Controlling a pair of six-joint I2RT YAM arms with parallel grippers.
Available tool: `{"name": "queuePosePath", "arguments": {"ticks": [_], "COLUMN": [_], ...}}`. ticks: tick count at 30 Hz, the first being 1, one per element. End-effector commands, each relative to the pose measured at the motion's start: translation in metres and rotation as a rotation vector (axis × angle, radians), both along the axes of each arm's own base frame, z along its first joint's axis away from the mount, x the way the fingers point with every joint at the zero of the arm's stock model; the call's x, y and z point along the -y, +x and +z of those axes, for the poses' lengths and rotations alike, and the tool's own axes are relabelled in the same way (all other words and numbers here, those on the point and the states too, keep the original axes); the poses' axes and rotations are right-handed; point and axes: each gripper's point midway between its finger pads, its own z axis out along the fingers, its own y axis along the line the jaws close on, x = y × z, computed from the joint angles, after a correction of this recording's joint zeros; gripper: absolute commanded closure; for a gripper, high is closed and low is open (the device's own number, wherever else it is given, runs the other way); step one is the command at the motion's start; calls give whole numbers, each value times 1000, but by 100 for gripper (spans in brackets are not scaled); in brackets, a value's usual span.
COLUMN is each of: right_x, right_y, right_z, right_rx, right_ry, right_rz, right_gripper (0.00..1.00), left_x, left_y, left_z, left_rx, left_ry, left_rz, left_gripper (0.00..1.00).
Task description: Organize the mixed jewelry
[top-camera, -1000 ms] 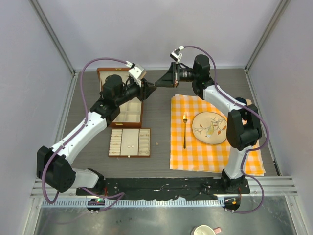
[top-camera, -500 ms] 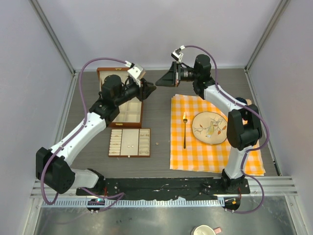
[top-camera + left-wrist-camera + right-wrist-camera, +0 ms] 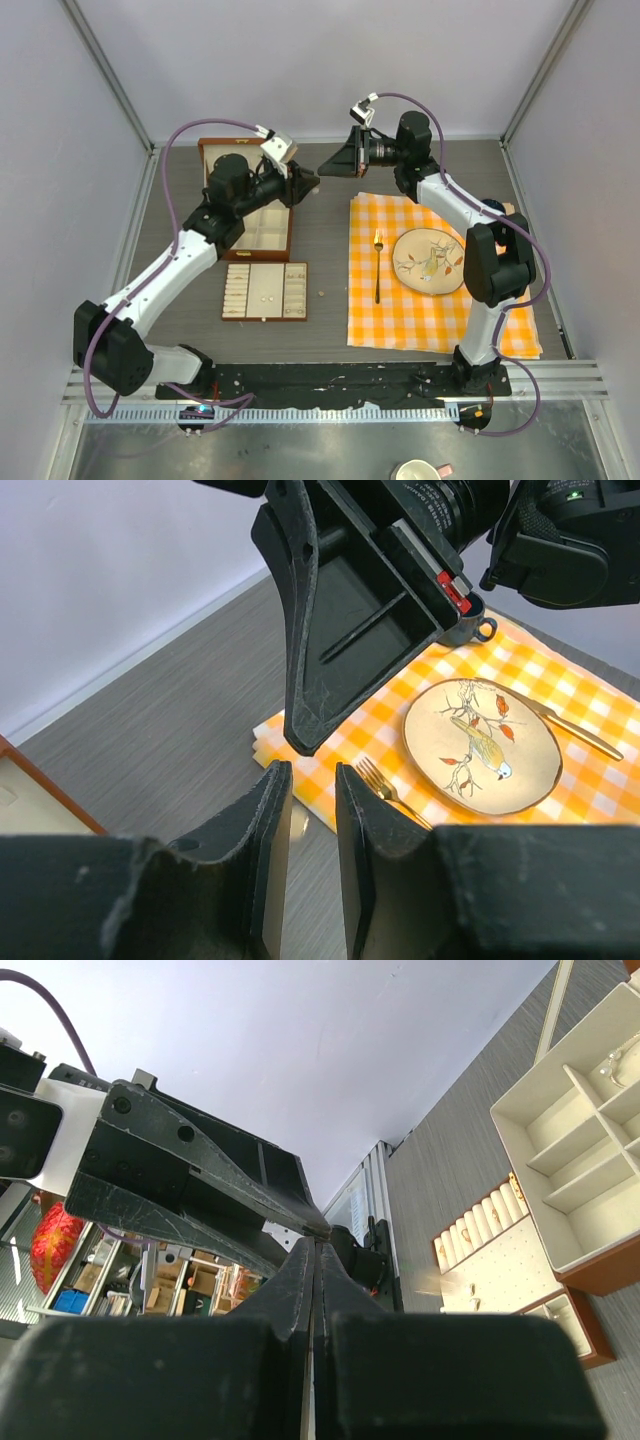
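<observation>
**Claws meeting tip to tip above tiny jewelry**

Shows the left claw [image 3: 313, 179] and the right claw [image 3: 324, 167] raised over the rear of the bench [image 3: 320, 240], with tips nearly touching. Finds the left claw parted by a narrow slit, nothing visibly gripped. Finds the right claw pressed fully closed; impossible to tell about any tiny catch inside. Places a few pale studs [image 3: 266, 298] on the cream tray [image 3: 296, 285] on the near side of the wooden box [image 3: 291, 230], plus one loose piece [image 3: 321, 294] on the bench just right of that tray. Judging by look: featherlight, hard, smooth, likely to roll or skid. Best pinched across the middle with fingertips only, straight down, gently.
</observation>
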Motion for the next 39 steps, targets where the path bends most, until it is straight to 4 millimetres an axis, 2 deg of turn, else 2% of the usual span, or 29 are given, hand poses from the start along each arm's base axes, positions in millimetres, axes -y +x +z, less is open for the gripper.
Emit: {"name": "queuePosePath", "arguments": {"ticks": [1,6,9,11,12,14,15,18,19,21,25,26,29,31,32,34,39], "right_x": [8,9,11,15,17,22,25,33,35,38,49,51,50,47,50,42,27], "right_y": [-15,-11,-7,-5,3,7,15,16,15,14,7,5,-7,-17,-16,-25,-40], "right_z": [37,38,30,15,3,-17,-30,-53,-63,-72,-105,-109,-123,-134,-136,-145,-163], "right_rx": [112,144,176,141,199,172,233,237,220,221,270,281,323,353,391,417,498], "right_ry": [32,6,-39,-108,-153,-245,-299,-382,-408,-438,-571,-590,-656,-700,-739,-769,-859], "right_rz": [-10,-38,-67,-90,-119,-141,-168,-183,-188,-197,-190,-185,-159,-139,-154,-125,-70], "right_gripper": [99,99,99,99,99,99,99,96,95,94,89,88,86,86,86,86,85], "left_x": [-1,-4,-9,-13,-17,-23,-27,-33,-35,-40,-54,-59,-70,-72,-72,-72,-74], "left_y": [-6,-10,-13,-15,-12,-9,-7,-9,-10,-11,-13,-14,-18,-24,-27,-34,-37], "left_z": [20,22,19,12,10,-3,-5,-23,-29,-45,-72,-84,-105,-120,-124,-139,-157], "left_rx": [46,42,51,43,56,47,55,64,54,21,9,-15,-27,-47,-48,-72,-84], "left_ry": [-53,-63,-49,-27,-9,25,37,101,121,164,284,318,399,437,449,476,512], "left_rz": [3,10,20,33,57,90,114,120,116,130,154,160,171,150,132,95,81], "left_gripper": [71,70,70,70,70,70,70,68,65,57,52,52,50,50,49,48,48]}}
